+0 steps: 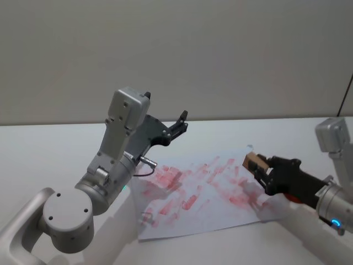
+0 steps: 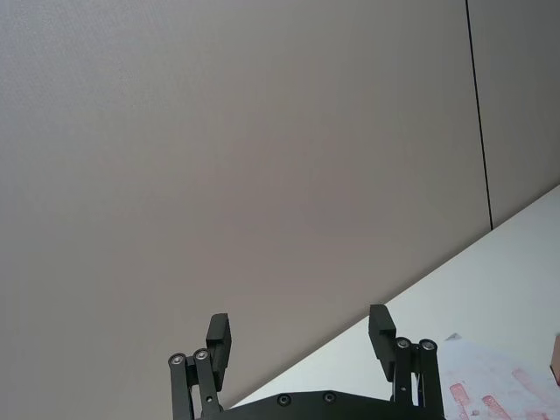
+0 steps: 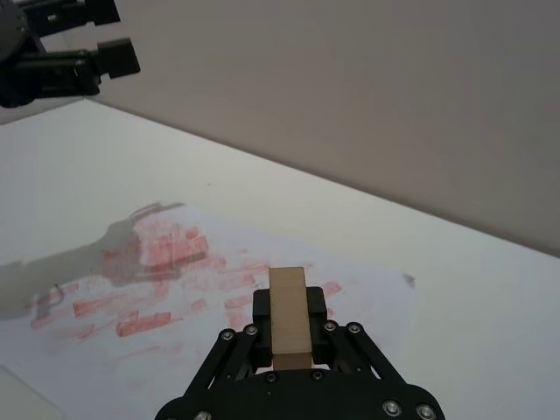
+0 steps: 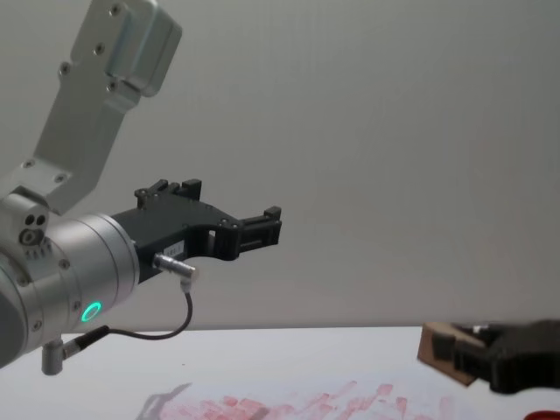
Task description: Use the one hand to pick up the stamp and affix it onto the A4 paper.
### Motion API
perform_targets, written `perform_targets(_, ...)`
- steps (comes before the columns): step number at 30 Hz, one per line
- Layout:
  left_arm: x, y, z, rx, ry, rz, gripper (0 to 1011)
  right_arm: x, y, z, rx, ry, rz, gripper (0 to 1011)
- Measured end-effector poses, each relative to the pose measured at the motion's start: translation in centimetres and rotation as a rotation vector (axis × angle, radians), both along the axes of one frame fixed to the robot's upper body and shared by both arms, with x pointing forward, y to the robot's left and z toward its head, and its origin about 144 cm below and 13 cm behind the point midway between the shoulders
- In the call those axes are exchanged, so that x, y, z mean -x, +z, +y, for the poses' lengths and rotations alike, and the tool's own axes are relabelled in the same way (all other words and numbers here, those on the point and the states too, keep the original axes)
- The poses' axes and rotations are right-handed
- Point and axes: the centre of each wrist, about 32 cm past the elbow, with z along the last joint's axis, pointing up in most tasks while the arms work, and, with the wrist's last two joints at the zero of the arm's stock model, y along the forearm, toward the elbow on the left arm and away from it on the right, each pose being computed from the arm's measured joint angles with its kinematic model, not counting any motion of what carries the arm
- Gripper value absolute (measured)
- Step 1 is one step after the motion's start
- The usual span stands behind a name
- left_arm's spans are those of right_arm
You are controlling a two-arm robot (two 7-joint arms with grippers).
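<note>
The stamp [image 1: 253, 162], a small tan wooden block, is held between the black fingers of my right gripper [image 1: 259, 169], which is shut on it. In the right wrist view the stamp [image 3: 288, 317] stands upright in the gripper [image 3: 289, 302], a little above the right part of the A4 paper [image 3: 175, 262]. The A4 paper [image 1: 193, 199] lies flat, covered with red-pink prints. In the chest view the stamp [image 4: 435, 347] hangs just above the table. My left gripper [image 1: 181, 122] is raised high over the paper's far left, open and holding nothing, as its own view [image 2: 299, 337] shows.
The white tabletop [image 1: 44, 149] runs back to a plain grey wall [image 1: 176, 49]. A low red thing [image 1: 293, 200] lies partly hidden under my right wrist. The left arm's bulky silver wrist [image 4: 79, 262] stands at the near left.
</note>
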Motion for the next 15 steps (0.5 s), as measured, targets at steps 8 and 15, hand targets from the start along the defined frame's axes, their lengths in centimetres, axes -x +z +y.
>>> perform_targets(8, 0.0, 0.0, 0.0, 0.000, 0.000, 0.000, 1001, -0.3, -1.3, 0.7, 0.043, 0.029, 0.092, 217)
perform_targets(15, 0.0, 0.0, 0.0, 0.000, 0.000, 0.000, 1001, -0.7, -2.5, 1.4, 0.076, 0.044, 0.143, 217)
